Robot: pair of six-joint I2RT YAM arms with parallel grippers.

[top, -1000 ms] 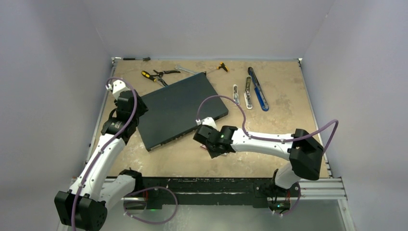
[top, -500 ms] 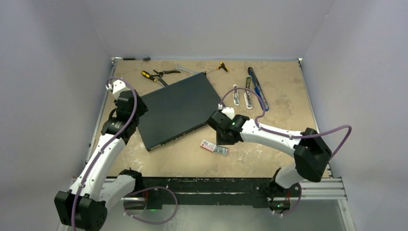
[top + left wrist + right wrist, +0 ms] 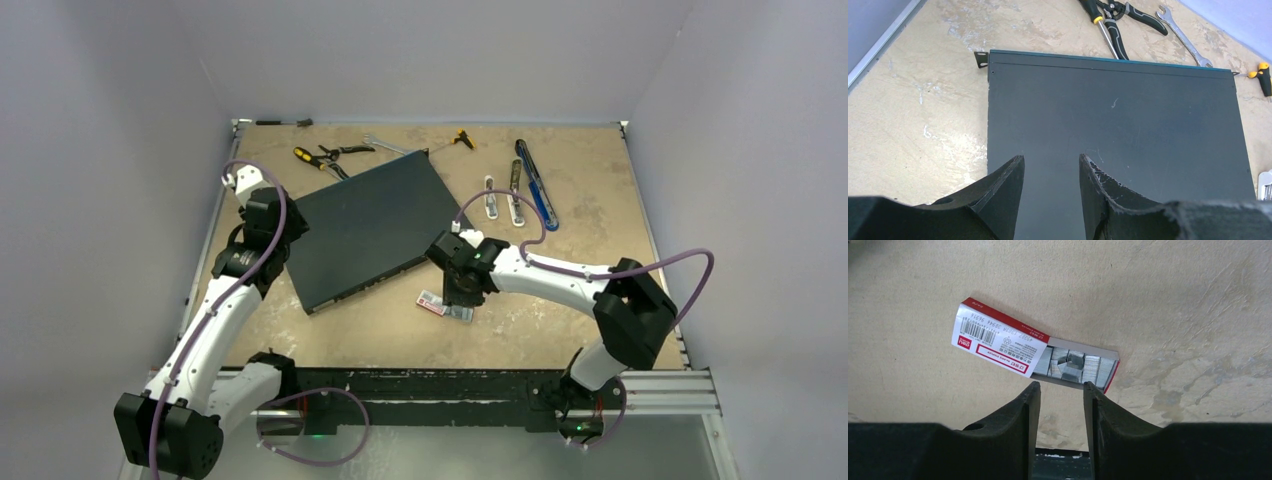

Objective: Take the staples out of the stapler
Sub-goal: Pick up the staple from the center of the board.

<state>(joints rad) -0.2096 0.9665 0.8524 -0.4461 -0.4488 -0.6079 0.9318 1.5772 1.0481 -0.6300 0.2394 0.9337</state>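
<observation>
The staples [image 3: 1075,365] are silver-grey blocks lying in the open drawer of a small red-and-white box [image 3: 998,337] on the table. They show as a grey patch [image 3: 460,313] beside the box [image 3: 431,301] in the top view. My right gripper [image 3: 1060,385] is open and empty, its tips just short of the drawer, hovering over it [image 3: 458,293]. The stapler [image 3: 537,188], blue with silver parts [image 3: 516,195], lies opened out flat at the far right, away from both grippers. My left gripper [image 3: 1050,157] is open and empty over the black flat case [image 3: 1113,130].
The black flat case [image 3: 370,225] lies aslant at centre left. Yellow-handled pliers [image 3: 322,157], a wrench [image 3: 385,145] and a small yellow screwdriver [image 3: 462,138] lie along the far edge. The table's front rail [image 3: 450,385] runs near the bases.
My right gripper drew back from over the staple box, uncovering it, then shifted slightly back toward it. The left arm has not moved.
</observation>
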